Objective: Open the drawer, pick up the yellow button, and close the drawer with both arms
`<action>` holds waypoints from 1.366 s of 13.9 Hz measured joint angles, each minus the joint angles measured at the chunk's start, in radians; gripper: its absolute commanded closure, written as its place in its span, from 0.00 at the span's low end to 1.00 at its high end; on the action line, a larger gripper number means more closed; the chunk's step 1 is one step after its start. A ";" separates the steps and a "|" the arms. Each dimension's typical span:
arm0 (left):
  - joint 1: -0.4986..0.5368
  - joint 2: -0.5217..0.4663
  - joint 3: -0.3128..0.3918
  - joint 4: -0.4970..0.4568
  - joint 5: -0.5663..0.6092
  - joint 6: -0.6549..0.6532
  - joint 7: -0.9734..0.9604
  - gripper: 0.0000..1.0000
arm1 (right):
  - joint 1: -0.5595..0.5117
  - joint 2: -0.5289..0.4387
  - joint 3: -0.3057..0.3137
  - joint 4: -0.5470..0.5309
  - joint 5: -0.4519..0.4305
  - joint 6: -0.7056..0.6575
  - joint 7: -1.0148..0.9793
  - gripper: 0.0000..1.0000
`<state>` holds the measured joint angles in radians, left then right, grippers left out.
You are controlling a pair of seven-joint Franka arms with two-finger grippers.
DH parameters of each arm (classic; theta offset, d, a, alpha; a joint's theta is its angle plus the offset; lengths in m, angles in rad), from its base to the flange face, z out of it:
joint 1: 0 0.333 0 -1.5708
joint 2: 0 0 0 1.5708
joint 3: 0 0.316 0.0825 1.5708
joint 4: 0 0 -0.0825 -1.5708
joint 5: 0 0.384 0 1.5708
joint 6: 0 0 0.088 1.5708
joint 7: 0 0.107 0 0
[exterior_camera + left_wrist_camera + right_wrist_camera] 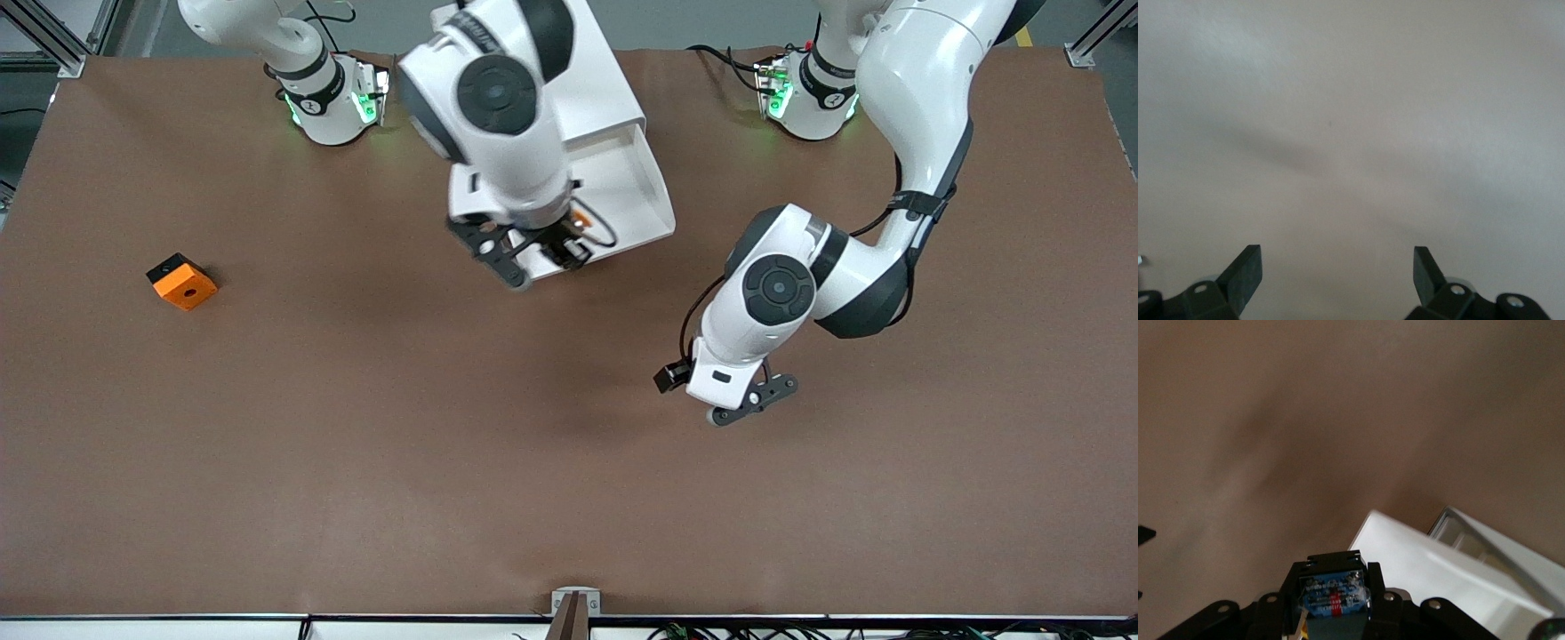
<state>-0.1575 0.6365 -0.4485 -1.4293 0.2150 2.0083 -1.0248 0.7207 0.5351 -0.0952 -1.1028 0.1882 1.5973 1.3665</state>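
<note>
The right end effector (542, 258) is clamped on the tiny push-button with the blue-black body (1333, 593) and hangs over the front lip of the shallow white plastic tray drawer (636, 191), which stands pulled out directly beneath and just beside it. The left end effector (751, 404), black fingers spread apart, moves well above bare matte brown surface (356, 444), well apart from that drawer. Closing looks like the left arm's push, being free.
</note>
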 measured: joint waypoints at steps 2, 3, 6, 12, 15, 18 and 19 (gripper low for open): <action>-0.018 -0.001 -0.025 -0.009 0.000 -0.041 0.000 0.00 | -0.109 -0.032 -0.004 -0.001 0.001 -0.063 -0.184 1.00; -0.032 -0.002 -0.032 -0.011 0.000 -0.062 0.000 0.00 | -0.163 -0.044 -0.007 -0.007 0.000 -0.090 -0.285 1.00; -0.085 -0.004 -0.040 -0.012 0.000 -0.094 -0.003 0.00 | -0.293 -0.063 -0.009 -0.051 -0.065 -0.105 -0.572 1.00; -0.114 -0.005 -0.109 -0.013 0.000 -0.138 -0.022 0.00 | -0.488 -0.062 -0.010 -0.161 -0.142 0.012 -0.923 1.00; -0.114 -0.006 -0.136 -0.013 -0.035 -0.151 -0.040 0.00 | -0.591 -0.060 -0.010 -0.244 -0.151 0.127 -1.084 1.00; -0.115 -0.006 -0.140 -0.014 -0.090 -0.154 -0.040 0.00 | -0.664 -0.056 -0.010 -0.363 -0.157 0.298 -1.201 1.00; -0.115 -0.006 -0.146 -0.016 -0.095 -0.157 -0.040 0.00 | -0.684 -0.055 -0.010 -0.396 -0.158 0.347 -1.230 1.00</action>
<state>-0.2723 0.6309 -0.5944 -1.4452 0.1195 1.8517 -1.0652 0.0364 0.4798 -0.1049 -1.4991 0.0300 1.9445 0.1366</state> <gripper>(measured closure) 0.000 0.581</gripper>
